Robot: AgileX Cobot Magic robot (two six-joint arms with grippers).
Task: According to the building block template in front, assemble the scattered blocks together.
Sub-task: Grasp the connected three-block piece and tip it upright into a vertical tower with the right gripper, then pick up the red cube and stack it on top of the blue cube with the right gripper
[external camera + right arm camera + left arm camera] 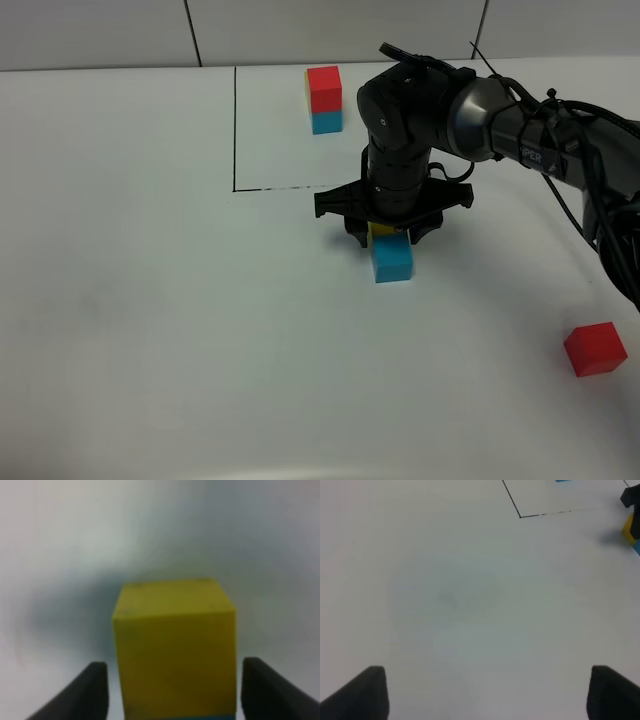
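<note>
Beside the cyan block [392, 260], the right gripper [386, 236] straddles the yellow block [174, 640], jaws slightly parted. Lift straight, nudging neither; the left gripper [485, 692] gapes empty.

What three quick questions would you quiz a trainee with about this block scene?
1. True or false: the loose red cube touches the loose cyan cube.
2. Which cube stands between the jaws of the right gripper? A red, B the yellow cube, C cyan.
3. What does the left gripper hold?
Key: 1 false, it lies well apart; 2 B; 3 nothing, its jaws are open.
</note>
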